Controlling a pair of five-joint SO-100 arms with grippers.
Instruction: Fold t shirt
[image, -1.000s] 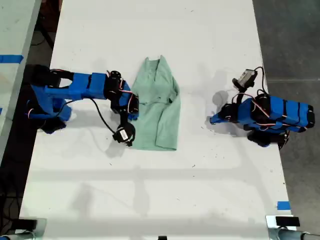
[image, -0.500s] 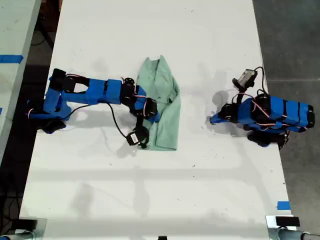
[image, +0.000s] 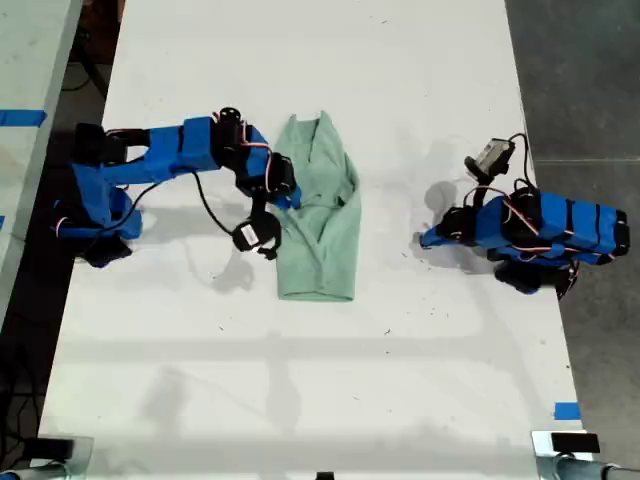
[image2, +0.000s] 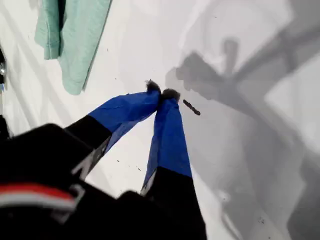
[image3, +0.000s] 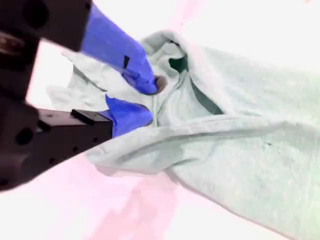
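T shirt (image: 320, 215) lies folded lengthwise at centre of the table (image: 300, 400) in the exterior view. My second gripper (image3: 145, 102) sits at its collar-side edge, jaws slightly parted over a cloth fold; grip uncertain. My first gripper (image2: 161, 92) at exterior view's right, tips together, empty

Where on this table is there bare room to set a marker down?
Free: the table below the t shirt in the exterior view, and above it. Crowded: where my second gripper meets the cloth; around my first gripper.

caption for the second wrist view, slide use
My second end effector open over the wrinkled, folded t shirt on the table.
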